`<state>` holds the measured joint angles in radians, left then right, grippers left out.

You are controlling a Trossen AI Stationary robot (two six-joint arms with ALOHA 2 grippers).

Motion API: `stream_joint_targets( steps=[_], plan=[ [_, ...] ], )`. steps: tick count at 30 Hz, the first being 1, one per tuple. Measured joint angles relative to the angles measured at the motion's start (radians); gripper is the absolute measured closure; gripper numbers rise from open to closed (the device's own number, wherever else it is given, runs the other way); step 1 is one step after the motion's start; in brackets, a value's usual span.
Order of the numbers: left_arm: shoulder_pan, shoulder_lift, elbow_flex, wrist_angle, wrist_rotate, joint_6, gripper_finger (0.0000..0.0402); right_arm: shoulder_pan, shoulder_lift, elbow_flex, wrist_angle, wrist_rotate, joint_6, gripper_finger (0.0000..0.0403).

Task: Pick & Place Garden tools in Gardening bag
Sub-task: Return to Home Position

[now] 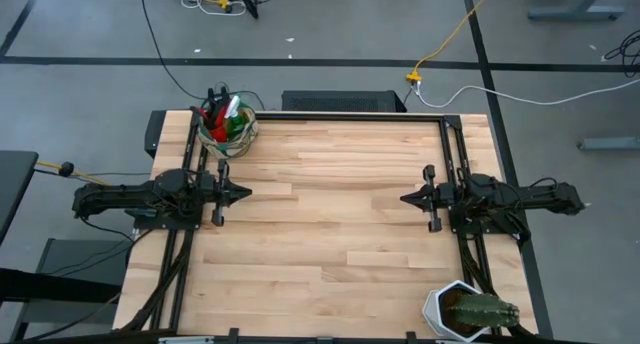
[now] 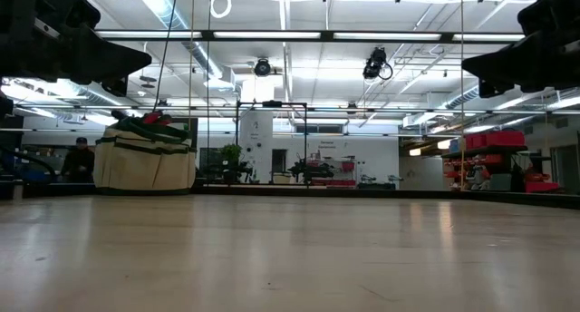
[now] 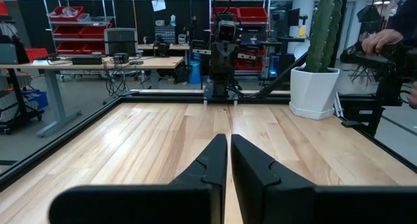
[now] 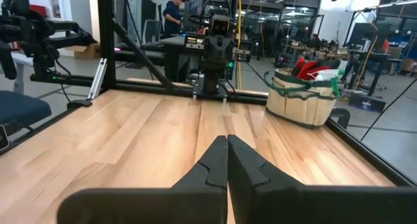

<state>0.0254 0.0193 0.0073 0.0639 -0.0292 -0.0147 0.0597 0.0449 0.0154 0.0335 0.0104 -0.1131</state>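
- While both arms lie stretched out level at mid-table, each points inward at the other across the wooden table (image 1: 330, 234)
- Left gripper (image 1: 246, 193): over the table's left side, near the bag but not touching it; fingers (image 3: 202, 172) pinched together with only a sliver of gap, nothing between them
- Right gripper (image 1: 404, 198): over the table's right side, well apart from the left one; fingers (image 4: 251, 175) closed tip to tip, nothing between them
- Low view: both grippers hang clear above the boards, one at each upper corner
- Bag (image 1: 252, 134): tan fabric with green trim, upright on the left corner at the top of the high view, just beside the left arm's rail
- Tools (image 1: 224, 117): red, green and white parts crowd the bag's mouth and poke above its rim; cannot tell one tool from another
- White pot (image 1: 437, 306) with cactus (image 1: 488, 311): upright at the opposite right corner, at the table's edge, well apart from the bag
- Person (image 4: 174, 9) stands in the room beyond the table, seen in the right wrist view
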Motion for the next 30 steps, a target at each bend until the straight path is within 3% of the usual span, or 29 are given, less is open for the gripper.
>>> stream_joint_targets(
  steps=[30],
  plan=[
    [0.000,0.000,0.000,0.000,0.000,0.000,0.0376,-0.027,-0.046,0.001,-0.012,0.000,-0.004,0.0399]
  ],
)
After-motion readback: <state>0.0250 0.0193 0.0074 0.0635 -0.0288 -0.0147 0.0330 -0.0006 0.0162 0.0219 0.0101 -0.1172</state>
